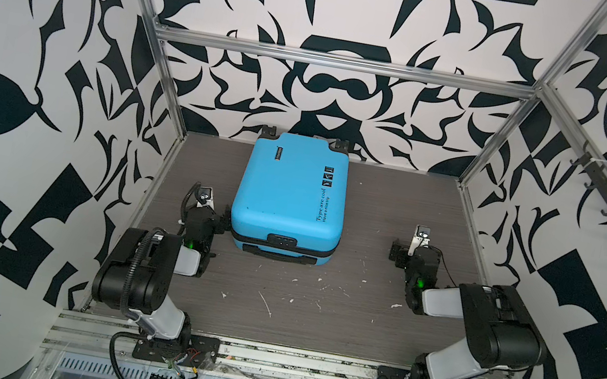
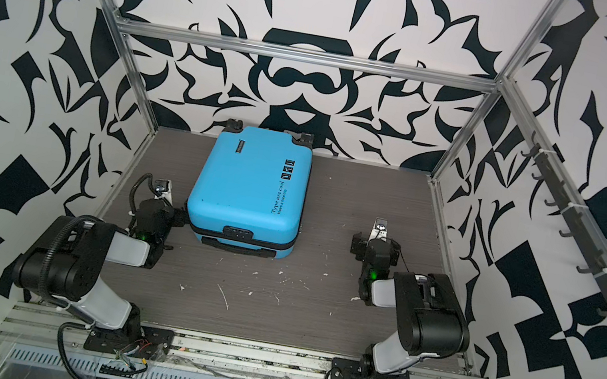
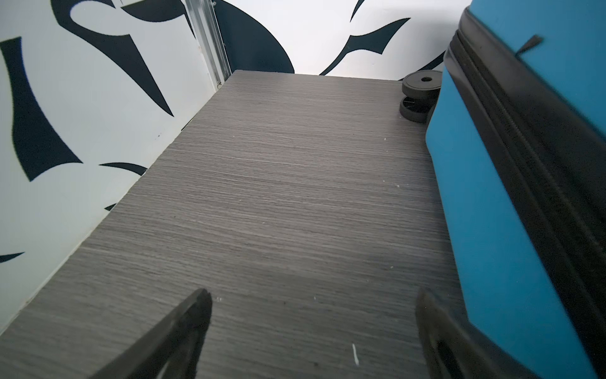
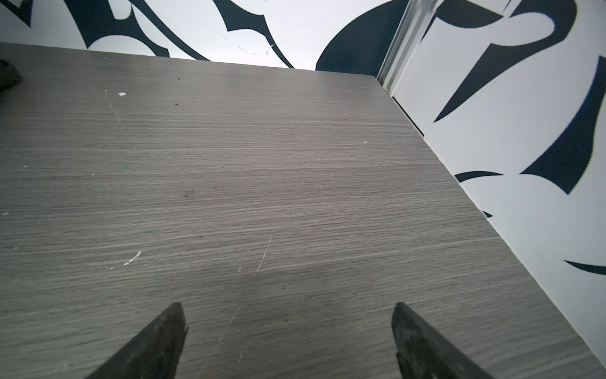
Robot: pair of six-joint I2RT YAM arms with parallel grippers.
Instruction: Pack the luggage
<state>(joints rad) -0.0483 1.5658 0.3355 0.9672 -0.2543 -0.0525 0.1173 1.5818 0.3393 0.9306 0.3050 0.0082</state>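
A: Where is the case (image 1: 290,192) placed?

B: It is laid flat on the desk (image 1: 312,318), centre-far, shut, seam closed all round as far as can be seen. The long axis runs near-to-far. Wheels (image 3: 419,95) are at the far end, handle and lock at the near end.

A: Which claw is nearer?

B: The left claw (image 3: 311,328). Its jaws are spread apart, nothing is held, and it is parked just left of the case's near-left corner; in the left wrist view one finger is seen right beside the blue shell, contact cannot be told. The right claw (image 4: 288,328) is also spread and empty, set well to the right of the case with bare desk between.

A: So the relation that matters?

B: The case lies to the right of the left claw and to the left of the right claw, its zip seam being faced side-on by the left one.

A: Stage?

B: It cannot be settled. No loose items are seen on the desk, so a shut case fits either one packed and closed or one yet to be opened.

A: Surface and room?

B: Grey wood-grain desk, scuffed, white flecks near the front. The cell is walled in patterned panels on three sides, with an aluminium frame; little room is left behind the case.
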